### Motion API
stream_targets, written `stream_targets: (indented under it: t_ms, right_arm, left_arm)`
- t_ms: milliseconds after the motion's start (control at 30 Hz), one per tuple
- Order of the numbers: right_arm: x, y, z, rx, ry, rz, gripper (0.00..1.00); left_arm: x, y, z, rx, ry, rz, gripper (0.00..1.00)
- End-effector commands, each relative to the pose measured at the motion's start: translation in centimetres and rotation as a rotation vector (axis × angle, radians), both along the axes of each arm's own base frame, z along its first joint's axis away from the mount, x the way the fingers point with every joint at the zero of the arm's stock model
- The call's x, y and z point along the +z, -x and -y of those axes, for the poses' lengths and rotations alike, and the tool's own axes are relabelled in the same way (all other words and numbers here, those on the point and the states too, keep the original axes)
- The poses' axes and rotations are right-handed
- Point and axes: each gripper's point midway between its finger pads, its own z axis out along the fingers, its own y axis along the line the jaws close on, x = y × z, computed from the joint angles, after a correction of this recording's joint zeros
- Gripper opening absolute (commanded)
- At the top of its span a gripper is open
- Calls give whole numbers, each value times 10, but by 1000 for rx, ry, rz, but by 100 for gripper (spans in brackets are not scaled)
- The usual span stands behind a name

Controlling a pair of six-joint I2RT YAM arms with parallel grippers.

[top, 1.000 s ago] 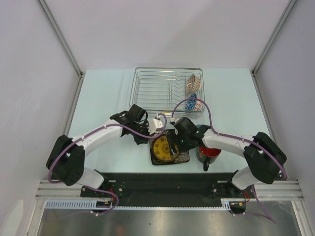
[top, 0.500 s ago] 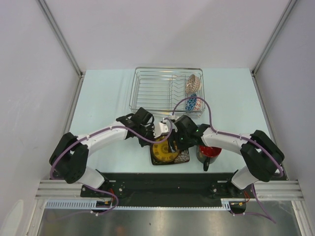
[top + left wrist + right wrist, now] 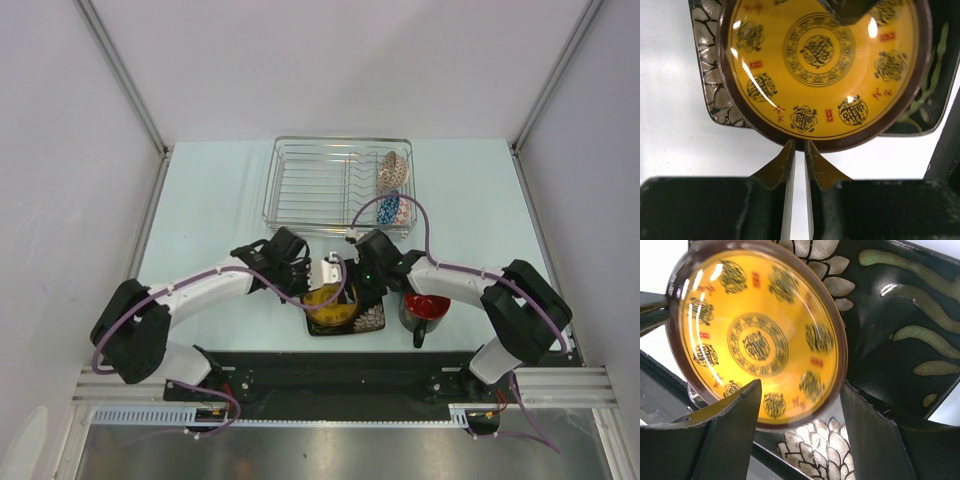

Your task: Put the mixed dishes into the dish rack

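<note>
A yellow round dish point(image 3: 330, 298) with a dark brown rim lies slightly tilted over the dark square plate point(image 3: 372, 318), near the table's front. My left gripper point(image 3: 799, 145) is shut on the dish's rim point(image 3: 820, 142), its jaws nearly together. My right gripper point(image 3: 801, 385) is open, one finger in front of the yellow face point(image 3: 755, 335) and one behind it, above the dark plate point(image 3: 890, 340). The dish rack point(image 3: 300, 185) stands behind, holding a pinkish-beige bowl point(image 3: 392, 168) and a blue bowl point(image 3: 391, 208) at its right end.
A dark mug point(image 3: 424, 312) with a red inside stands on the table right of the square plate, under my right forearm. Both arms meet over the plate. The rack's left slots hold nothing.
The yellow dish is still over the square plate. My left gripper has barely shifted. The right jaws have narrowed a little.
</note>
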Motion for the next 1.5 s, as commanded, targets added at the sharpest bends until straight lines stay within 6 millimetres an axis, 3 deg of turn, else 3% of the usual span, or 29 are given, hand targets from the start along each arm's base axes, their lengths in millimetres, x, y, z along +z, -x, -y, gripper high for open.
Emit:
stream_targets:
  t_ms: [0, 233, 567, 733, 933, 1000, 1233, 1333, 1467]
  right_arm:
    - [-20, 9, 11, -7, 54, -50, 69]
    - [-22, 8, 14, -19, 63, -52, 64]
    - [-22, 6, 11, -22, 51, -52, 64]
    - [-27, 4, 11, -30, 49, -62, 59]
    - [-34, 3, 10, -34, 58, -69, 45]
    - [-36, 3, 11, -35, 63, -73, 43]
    - [-40, 4, 15, -36, 87, -75, 39]
    - [-39, 3, 15, -38, 87, -69, 39]
    - [-35, 2, 16, -48, 85, -61, 39]
  left_arm:
    - [-4, 13, -25, -42, -93, 7, 17]
    - [23, 3, -16, -41, -50, 52, 17]
    - [17, 3, 12, -15, 10, -36, 18]
    - [22, -1, 14, -10, 9, -29, 18]
    - [40, -6, -2, -4, -20, 35, 26]
    - [50, -11, -6, 9, -19, 58, 37]
    - [75, -18, -39, 25, -62, 92, 55]
    - [61, -12, -49, 1, -95, 84, 57]
    - [26, 6, -51, -31, -135, -37, 54]
